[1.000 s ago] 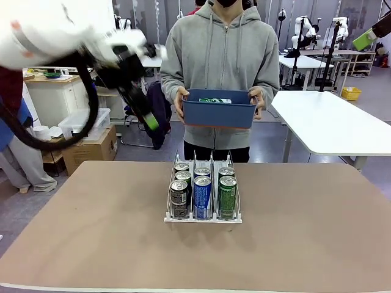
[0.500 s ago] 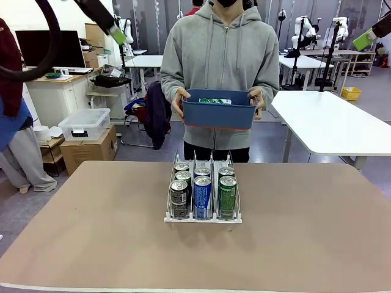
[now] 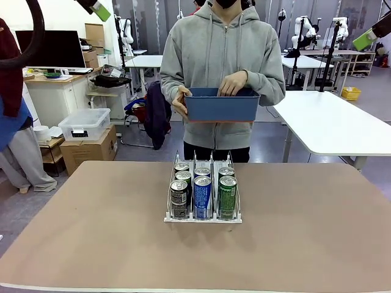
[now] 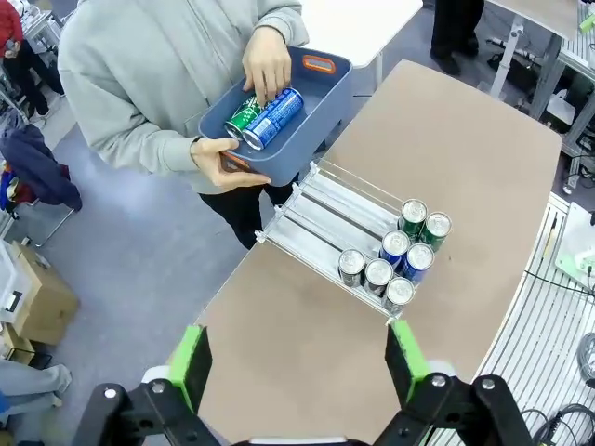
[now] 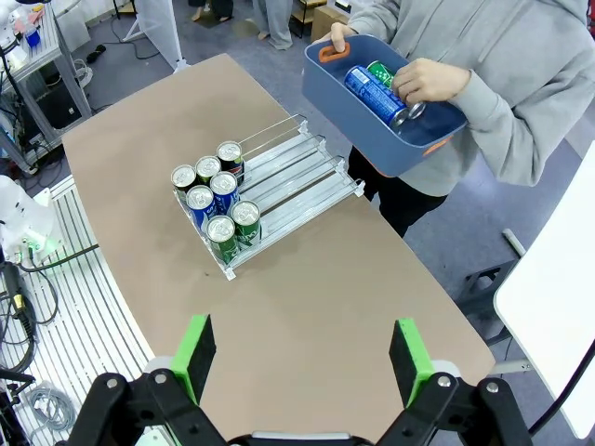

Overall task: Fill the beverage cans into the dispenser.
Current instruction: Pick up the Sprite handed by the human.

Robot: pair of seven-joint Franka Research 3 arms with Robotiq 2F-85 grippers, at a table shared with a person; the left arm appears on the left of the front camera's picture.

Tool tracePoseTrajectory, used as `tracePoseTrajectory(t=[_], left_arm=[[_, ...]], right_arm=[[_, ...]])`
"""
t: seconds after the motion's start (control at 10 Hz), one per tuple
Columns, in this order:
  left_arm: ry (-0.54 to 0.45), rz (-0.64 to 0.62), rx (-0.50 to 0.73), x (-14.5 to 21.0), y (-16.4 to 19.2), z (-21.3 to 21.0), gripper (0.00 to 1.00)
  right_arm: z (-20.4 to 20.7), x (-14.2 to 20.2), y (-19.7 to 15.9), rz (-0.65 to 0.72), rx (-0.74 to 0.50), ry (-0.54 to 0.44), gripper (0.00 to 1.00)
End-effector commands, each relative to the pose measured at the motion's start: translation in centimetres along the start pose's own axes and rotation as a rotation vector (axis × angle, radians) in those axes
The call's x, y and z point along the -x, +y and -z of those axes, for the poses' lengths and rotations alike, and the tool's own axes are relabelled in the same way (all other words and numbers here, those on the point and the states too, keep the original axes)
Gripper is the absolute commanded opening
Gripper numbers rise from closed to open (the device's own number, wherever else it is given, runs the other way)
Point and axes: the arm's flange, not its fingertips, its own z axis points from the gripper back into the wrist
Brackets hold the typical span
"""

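The dispenser (image 3: 203,217) stands mid-table with several beverage cans (image 3: 202,196) in its three lanes: black in the left, blue in the middle, green in the right. Across the table a person holds a blue tub (image 3: 222,107), one hand (image 4: 268,60) resting on a green can beside a blue can in it. My left gripper (image 4: 297,362) hangs open high above the table, well clear of the dispenser (image 4: 330,223). My right gripper (image 5: 302,358) is open too, far above the dispenser (image 5: 284,186) and the tub (image 5: 409,149).
The brown table (image 3: 305,232) surrounds the dispenser with bare room on all sides but the far one. White tables (image 3: 333,122), a clear bin (image 3: 85,124) and cardboard boxes stand on the floor beyond the far edge. My left gripper's green pad (image 3: 101,10) shows at top left, the right's (image 3: 365,40) at top right.
My left arm has risen from the left middle of the picture up to the top left corner. The person's hand has left the tub's rim and reached inside it.
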Motion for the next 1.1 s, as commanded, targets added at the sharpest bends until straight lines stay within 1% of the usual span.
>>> tracePoseTrajectory(t=[0.0, 0.6, 0.8, 1.0], left_arm=[[-0.002, 0.008, -0.006, -0.3, 0.0, -0.3, 1.00], [-0.004, 0.007, -0.003, -0.4, -0.1, -0.2, 1.00], [-0.015, 0.057, 0.060, -1.1, -0.3, -2.8, 1.00], [-0.022, 0.077, 0.098, -1.5, -0.7, -3.7, 1.00]], right_arm=[[0.0, 0.0, 0.0, 0.000, 0.000, 0.000, 1.00], [0.0, 0.0, 0.0, 0.000, 0.000, 0.000, 1.00], [0.0, 0.0, 0.0, 0.000, 0.000, 0.000, 1.00], [0.0, 0.0, 0.0, 0.000, 0.000, 0.000, 1.00]])
